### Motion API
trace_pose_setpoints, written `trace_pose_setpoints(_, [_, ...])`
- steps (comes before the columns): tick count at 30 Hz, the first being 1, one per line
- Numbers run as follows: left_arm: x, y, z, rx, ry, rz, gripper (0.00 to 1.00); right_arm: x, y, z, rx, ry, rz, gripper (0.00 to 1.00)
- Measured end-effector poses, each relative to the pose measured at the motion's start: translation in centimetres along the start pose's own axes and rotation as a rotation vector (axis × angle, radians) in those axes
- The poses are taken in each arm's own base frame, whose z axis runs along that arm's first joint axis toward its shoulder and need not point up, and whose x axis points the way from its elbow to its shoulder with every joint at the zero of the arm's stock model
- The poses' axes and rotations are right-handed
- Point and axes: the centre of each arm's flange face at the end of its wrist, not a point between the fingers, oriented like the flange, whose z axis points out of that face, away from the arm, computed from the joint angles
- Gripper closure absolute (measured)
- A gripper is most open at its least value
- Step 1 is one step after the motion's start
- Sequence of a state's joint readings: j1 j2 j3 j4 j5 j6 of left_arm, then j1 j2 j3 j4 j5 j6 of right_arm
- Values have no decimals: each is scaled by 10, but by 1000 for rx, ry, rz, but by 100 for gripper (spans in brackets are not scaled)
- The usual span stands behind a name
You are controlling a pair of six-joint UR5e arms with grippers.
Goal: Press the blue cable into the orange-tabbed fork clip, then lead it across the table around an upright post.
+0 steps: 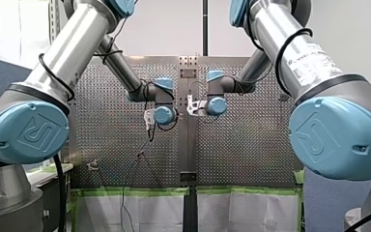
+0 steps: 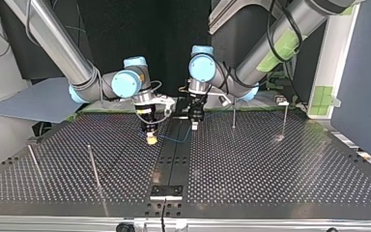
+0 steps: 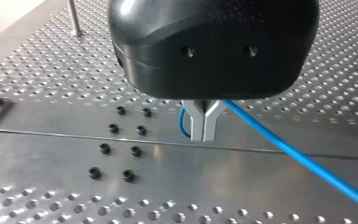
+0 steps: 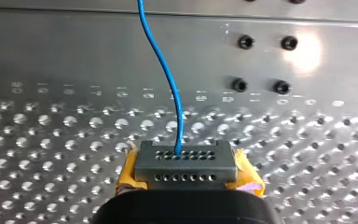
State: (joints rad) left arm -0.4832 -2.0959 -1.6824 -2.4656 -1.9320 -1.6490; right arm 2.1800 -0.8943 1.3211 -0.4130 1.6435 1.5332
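The blue cable (image 3: 298,158) passes between the metal fingers of my left gripper (image 3: 204,128), which is shut on it just above the table's centre strip. From there the cable (image 2: 176,140) sags across to my right gripper (image 2: 150,139). In the right wrist view the yellow pads (image 4: 247,175) are shut on a grey perforated block (image 4: 186,161), and the cable (image 4: 165,70) comes out of the block's face. In the top view my left gripper (image 2: 194,124) hangs close beside the right one, at the far middle of the table. No orange tab shows clearly in any view.
Upright posts stand at the top view's right (image 2: 233,116) (image 2: 284,121) and left (image 2: 94,166) (image 2: 34,162). A small pale fixture (image 2: 282,101) sits at the far right edge. Bolt holes (image 3: 121,144) dot the centre strip beside my left gripper.
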Motion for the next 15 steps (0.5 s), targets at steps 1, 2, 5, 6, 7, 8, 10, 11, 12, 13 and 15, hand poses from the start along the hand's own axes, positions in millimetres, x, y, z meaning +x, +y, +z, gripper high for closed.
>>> trace_pose_setpoints(1, [-2,0,0,1,-3,-2,100,3,0,0,0,4,-1,100])
trace_pose_setpoints(2, [-4,-1,0,1,-5,-4,100,6,0,-1,0,8,-2,100])
trace_pose_setpoints(5, [-9,-2,-1,3,-13,-10,100,18,1,-2,-1,23,-2,100])
trace_pose_setpoints(6, [-11,-2,-1,4,-16,-12,100,22,1,-3,-1,28,-2,100])
trace_pose_setpoints(7, [-13,-3,-2,5,-18,-14,100,27,1,-4,-1,35,-2,100])
trace_pose_setpoints(8, [-14,-3,-2,6,-19,-16,100,30,1,-4,-1,40,-2,100])
trace_pose_setpoints(10, [-15,-4,-2,7,-21,-20,100,37,1,-5,-1,50,-1,100])
trace_pose_setpoints(11, [-15,-4,-2,8,-22,-22,100,40,1,-6,0,54,-1,100])
trace_pose_setpoints(12, [-16,-4,-3,8,-22,-24,100,43,1,-6,0,58,-1,100])
trace_pose_setpoints(13, [-16,-5,-3,9,-22,-25,100,46,1,-7,0,63,0,100])
trace_pose_setpoints(15, [-17,-5,-3,10,-24,-30,100,52,1,-8,0,71,0,100])
